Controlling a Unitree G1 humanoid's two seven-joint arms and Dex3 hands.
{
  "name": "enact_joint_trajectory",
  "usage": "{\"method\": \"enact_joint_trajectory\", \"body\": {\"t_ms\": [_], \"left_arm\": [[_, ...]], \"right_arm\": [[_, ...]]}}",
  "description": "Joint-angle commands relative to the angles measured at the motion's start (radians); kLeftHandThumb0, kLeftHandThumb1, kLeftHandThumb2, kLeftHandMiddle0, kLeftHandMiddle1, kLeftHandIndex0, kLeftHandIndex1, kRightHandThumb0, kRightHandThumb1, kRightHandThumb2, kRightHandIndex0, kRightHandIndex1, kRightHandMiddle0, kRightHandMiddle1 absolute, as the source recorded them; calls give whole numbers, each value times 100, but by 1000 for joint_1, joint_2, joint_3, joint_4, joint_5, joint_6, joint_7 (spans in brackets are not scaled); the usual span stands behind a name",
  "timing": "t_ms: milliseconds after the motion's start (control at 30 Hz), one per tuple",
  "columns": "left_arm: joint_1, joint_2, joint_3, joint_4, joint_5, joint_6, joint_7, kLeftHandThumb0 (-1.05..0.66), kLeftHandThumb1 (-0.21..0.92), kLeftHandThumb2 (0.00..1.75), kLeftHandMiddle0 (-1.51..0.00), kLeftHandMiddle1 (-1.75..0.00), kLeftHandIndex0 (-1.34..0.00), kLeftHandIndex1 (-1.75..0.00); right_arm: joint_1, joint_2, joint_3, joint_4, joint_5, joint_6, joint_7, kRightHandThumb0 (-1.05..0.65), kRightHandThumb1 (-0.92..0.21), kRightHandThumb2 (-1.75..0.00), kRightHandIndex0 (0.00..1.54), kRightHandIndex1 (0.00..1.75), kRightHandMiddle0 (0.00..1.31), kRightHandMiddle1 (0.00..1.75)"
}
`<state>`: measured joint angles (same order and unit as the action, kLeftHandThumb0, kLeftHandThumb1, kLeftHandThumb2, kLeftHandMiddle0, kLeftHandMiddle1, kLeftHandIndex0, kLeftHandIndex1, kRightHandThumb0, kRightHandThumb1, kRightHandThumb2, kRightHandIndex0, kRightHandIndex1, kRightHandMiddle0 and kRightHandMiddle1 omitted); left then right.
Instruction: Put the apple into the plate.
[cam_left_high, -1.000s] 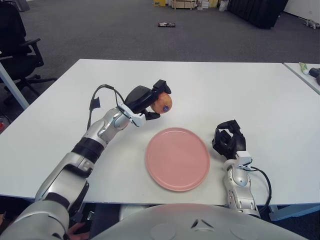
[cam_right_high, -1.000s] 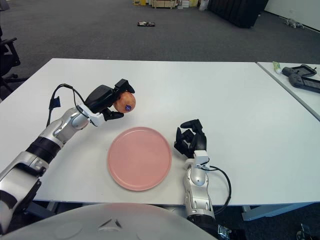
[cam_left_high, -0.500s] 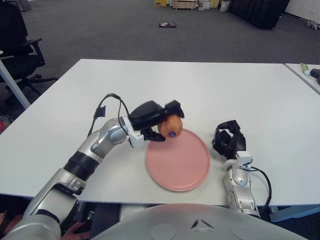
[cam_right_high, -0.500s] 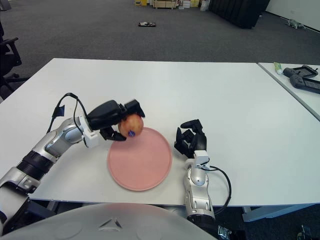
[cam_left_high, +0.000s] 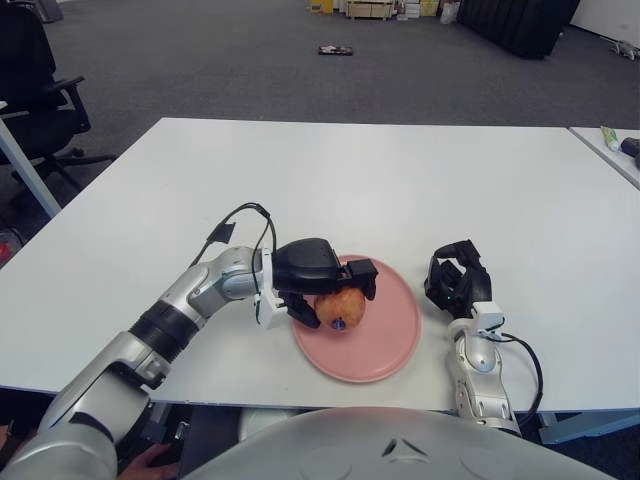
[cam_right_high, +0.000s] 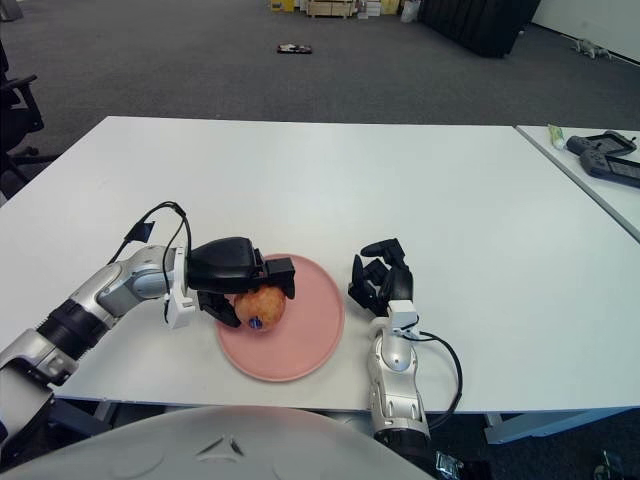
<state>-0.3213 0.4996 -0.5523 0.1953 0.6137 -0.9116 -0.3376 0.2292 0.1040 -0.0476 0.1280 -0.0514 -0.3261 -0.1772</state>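
A red-yellow apple (cam_left_high: 340, 309) with a small blue sticker sits low over the left part of the pink plate (cam_left_high: 390, 335). My left hand (cam_left_high: 318, 290) is shut on the apple, its black fingers wrapped over the top and sides. I cannot tell whether the apple rests on the plate. The same shows in the right eye view, with the apple (cam_right_high: 259, 308) over the plate (cam_right_high: 305, 335). My right hand (cam_left_high: 456, 280) stays parked on the table just right of the plate.
The white table (cam_left_high: 420, 170) stretches wide behind the plate. A second table with dark objects (cam_right_high: 600, 155) stands at the far right. An office chair (cam_left_high: 35, 90) stands off the left corner.
My left hand carried the apple from above the table behind the plate, toward me and down, to low over the plate's left part. The right hand has not moved.
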Motion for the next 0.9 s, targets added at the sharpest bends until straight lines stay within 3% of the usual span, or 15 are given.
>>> {"method": "enact_joint_trajectory", "body": {"t_ms": [0,233,400,567,833,867], "left_arm": [[46,-15,-14,14,84,-9,59,-48,29,134,-121,-175,-62,-175],[44,-28,-62,90,185,-12,112,-49,27,138,-121,-175,-65,-175],[-1,-58,-118,218,294,-15,230,-48,28,136,-121,-175,-63,-175],[-16,-60,-146,248,355,-5,332,-48,29,135,-121,-175,-63,-175],[-16,-68,-181,276,459,18,593,-47,32,131,-111,-175,-60,-175],[-18,-69,-185,280,465,22,615,-24,19,146,-96,-175,-60,-173]], "right_arm": [[-5,3,-5,-2,5,23,-6,-39,-64,-92,76,175,37,175],[-5,-1,-5,-2,-4,30,-8,-39,-64,-92,75,175,37,175],[-6,-2,-2,2,-6,25,-7,-39,-64,-91,75,175,37,175],[-4,1,-2,2,-2,28,-7,-39,-64,-91,76,175,37,175],[-5,-2,-4,5,-2,25,-7,-39,-64,-91,77,175,37,175],[-5,-3,-3,6,-4,22,-7,-39,-64,-92,77,175,37,175]]}}
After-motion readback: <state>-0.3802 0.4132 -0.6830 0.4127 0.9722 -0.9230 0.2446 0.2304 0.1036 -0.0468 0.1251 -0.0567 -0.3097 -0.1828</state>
